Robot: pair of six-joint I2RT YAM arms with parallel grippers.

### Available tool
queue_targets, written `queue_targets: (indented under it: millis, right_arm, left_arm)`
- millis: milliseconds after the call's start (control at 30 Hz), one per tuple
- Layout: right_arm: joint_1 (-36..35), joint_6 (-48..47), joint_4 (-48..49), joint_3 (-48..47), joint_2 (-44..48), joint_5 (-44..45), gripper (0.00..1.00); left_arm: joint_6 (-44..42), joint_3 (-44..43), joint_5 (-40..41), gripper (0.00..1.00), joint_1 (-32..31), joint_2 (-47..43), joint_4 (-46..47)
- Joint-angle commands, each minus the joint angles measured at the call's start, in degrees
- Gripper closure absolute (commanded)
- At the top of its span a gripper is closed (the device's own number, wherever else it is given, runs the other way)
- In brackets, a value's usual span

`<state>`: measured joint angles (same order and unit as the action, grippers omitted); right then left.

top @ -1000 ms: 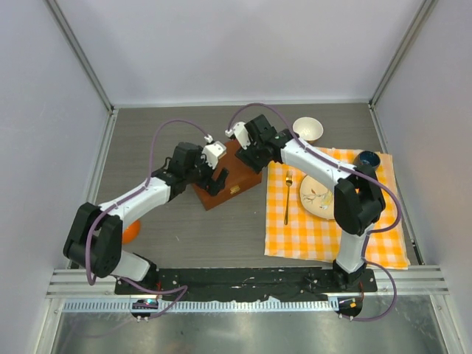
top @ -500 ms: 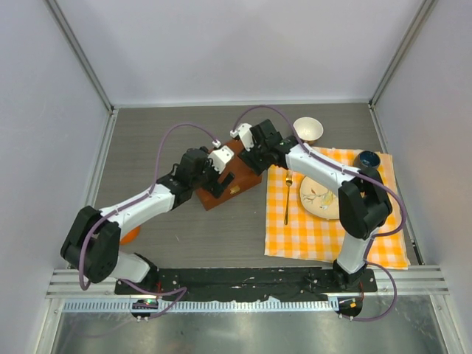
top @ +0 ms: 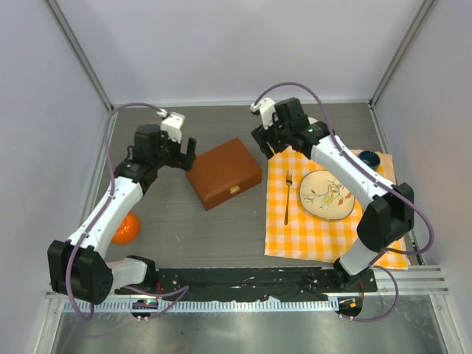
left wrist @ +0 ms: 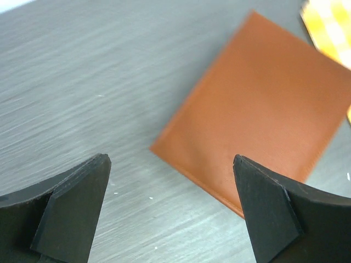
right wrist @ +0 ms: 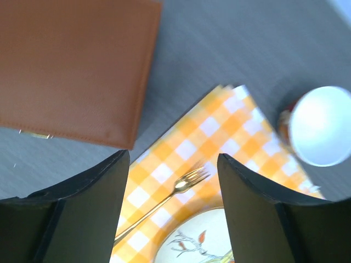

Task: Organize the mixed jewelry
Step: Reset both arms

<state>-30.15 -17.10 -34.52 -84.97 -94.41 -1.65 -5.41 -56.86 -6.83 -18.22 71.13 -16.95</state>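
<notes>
The brown wooden box (top: 224,172) lies shut on the grey table, its lid filling much of the left wrist view (left wrist: 258,104) and the upper left of the right wrist view (right wrist: 77,66). No jewelry shows in any view. My left gripper (top: 186,152) is open and empty, hovering left of the box over bare table (left wrist: 170,208). My right gripper (top: 263,144) is open and empty, above the box's right corner and the cloth's edge (right wrist: 173,208).
An orange checked cloth (top: 324,228) carries a gold fork (top: 287,198), a patterned plate (top: 326,195) and a blue cup (top: 366,158). A white bowl (right wrist: 321,126) sits beyond the cloth. An orange ball (top: 125,227) lies at the left. Tiny white specks (left wrist: 151,198) dot the table.
Both grippers have pulled away from the box: the left arm swung back and left, the right arm back and right. The box now lies uncovered and shut.
</notes>
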Motion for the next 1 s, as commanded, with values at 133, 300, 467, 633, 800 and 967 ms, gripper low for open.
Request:
queue_targets:
  millis: [133, 300, 467, 633, 800, 967]
  right_arm:
    - [9.84, 8.82, 4.98, -8.72, 6.95, 3.82, 0.26]
    - [13.19, 9.90, 9.82, -8.46, 10.03, 9.28, 0.23]
    - [13.36, 9.72, 11.93, -8.98, 11.62, 12.28, 0.17]
    - [13.45, 9.90, 12.99, -8.46, 11.88, 14.04, 0.17]
    - [13.54, 10.07, 14.31, -8.02, 12.06, 14.22, 0.18]
    - [13.54, 9.90, 14.74, -7.24, 12.67, 13.35, 0.18]
  left_arm:
    - [10.32, -6.94, -0.28, 0.00, 12.13, -4.69, -0.10]
    - [15.42, -12.13, -4.24, 0.00, 20.13, -2.41, 0.69]
    - [17.36, -15.29, -6.62, 0.00, 23.14, -1.44, 4.29]
    - [19.29, -17.05, -7.93, 0.00, 23.14, -0.56, 4.64]
    - [19.91, -16.97, -8.73, 0.00, 23.14, -0.12, 5.00]
    - [19.91, -16.44, -9.08, 0.00, 23.14, -0.47, 5.44]
